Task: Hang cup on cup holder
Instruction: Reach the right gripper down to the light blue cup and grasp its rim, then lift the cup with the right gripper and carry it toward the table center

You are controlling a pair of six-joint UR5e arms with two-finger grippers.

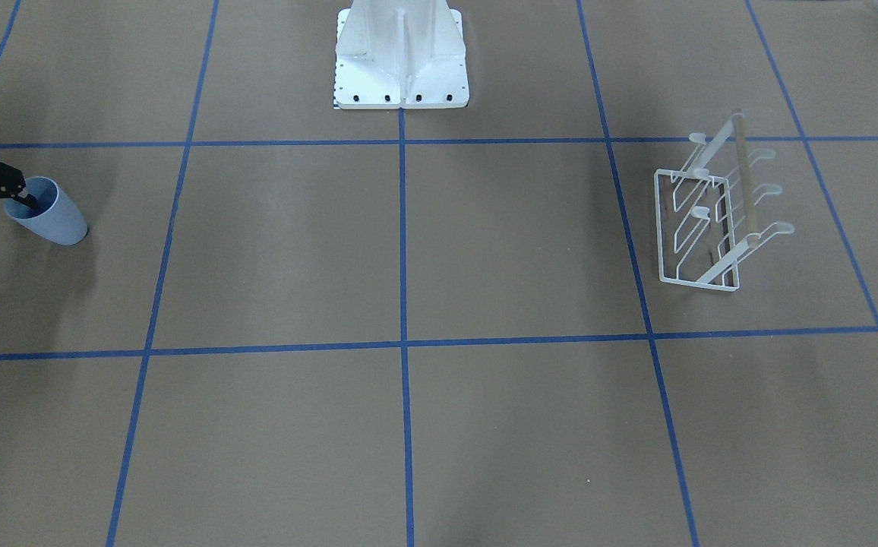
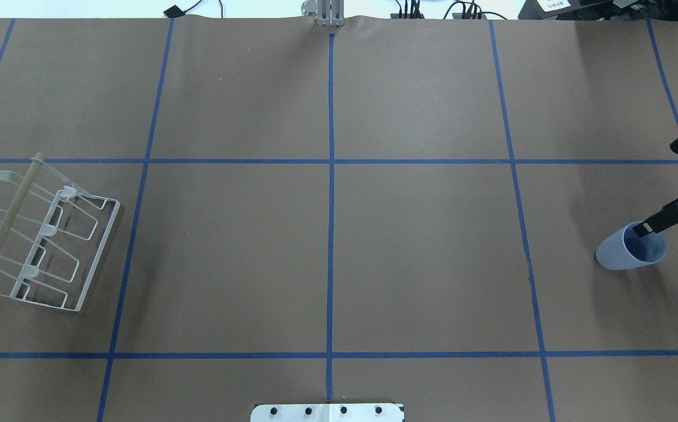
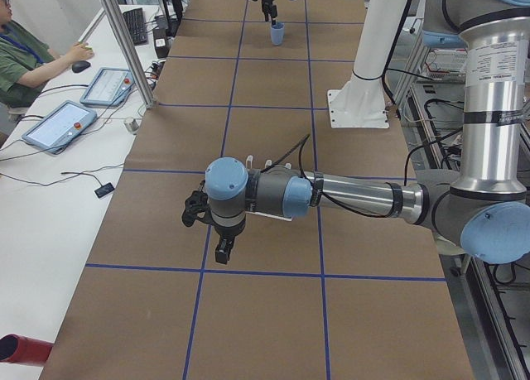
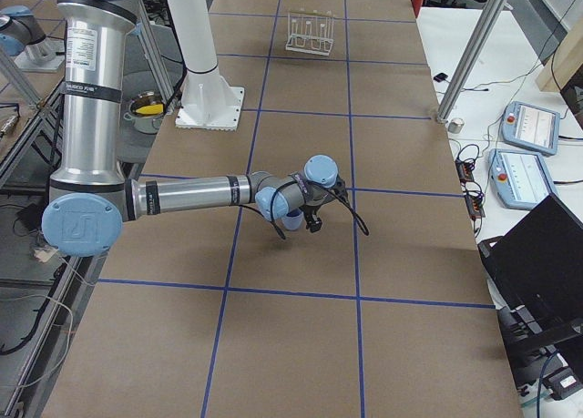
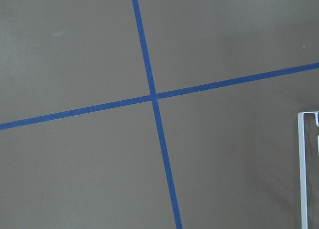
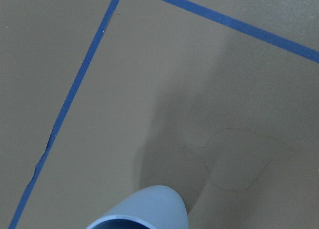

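The pale blue-grey cup [image 1: 52, 216] stands with its rim up at the table's end on my right, and also shows in the overhead view [image 2: 629, 252] and at the bottom of the right wrist view [image 6: 144, 209]. My right gripper [image 1: 6, 220] is open. One finger [image 2: 661, 218] reaches inside the rim, and the other stays outside, apart from the wall. The white wire cup holder [image 1: 701, 228] with its tan rod stands at the opposite end [image 2: 40, 234]. My left gripper [image 3: 209, 231] hovers over the table near the holder. That gripper is open.
The white robot pedestal [image 1: 401, 68] stands at the table's middle edge. Blue tape lines grid the brown table. An operator [image 3: 21, 57] sits beside tablets along one side. The left wrist view shows only the holder's base frame edge [image 5: 301, 169].
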